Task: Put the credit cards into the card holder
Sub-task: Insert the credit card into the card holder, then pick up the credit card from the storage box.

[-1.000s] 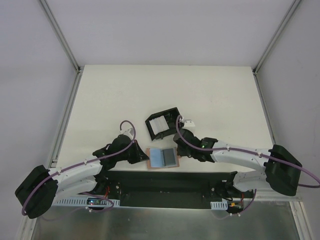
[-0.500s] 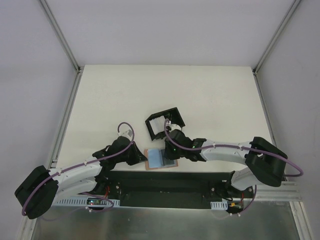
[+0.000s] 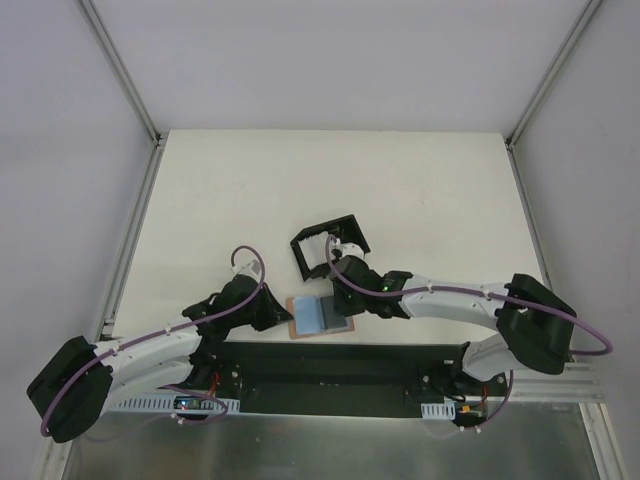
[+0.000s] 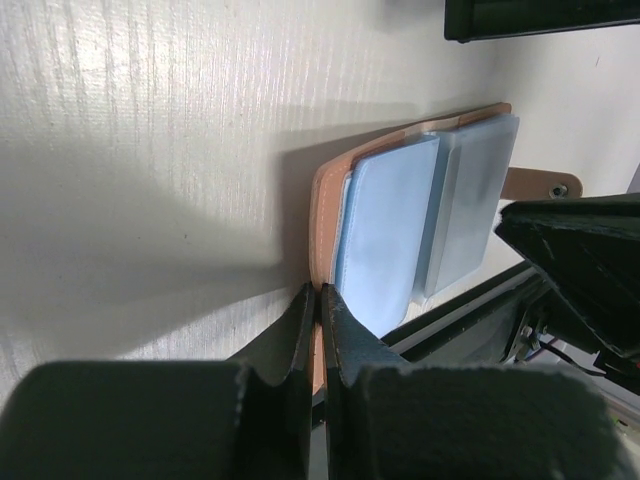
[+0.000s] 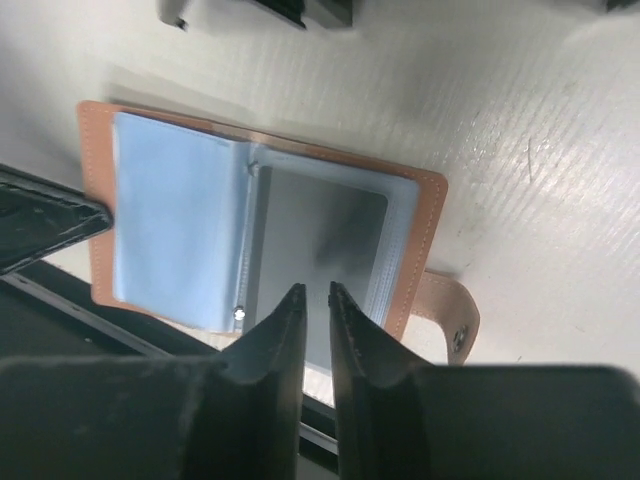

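**Room tightening at the near edge, opening up farther out**

The card holder (image 5: 425,235) is lying boxed in. The left gripper (image 4: 320,295) is pinching its left edge, and the right gripper (image 5: 317,292) is hanging over its right half with fingers barely apart. The black box frame (image 3: 299,256) is blocking its far side, and the base rail (image 3: 340,360) is bordering its near side. Past the frame, the table (image 3: 250,180) is offering wide passage.

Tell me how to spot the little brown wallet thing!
Look at the white table, near the middle of its front edge. Right beside the black box frame, on the robot's side, lies the card holder, opened flat. It is the only tan-brown thing there, with pale blue and grey sleeves inside.
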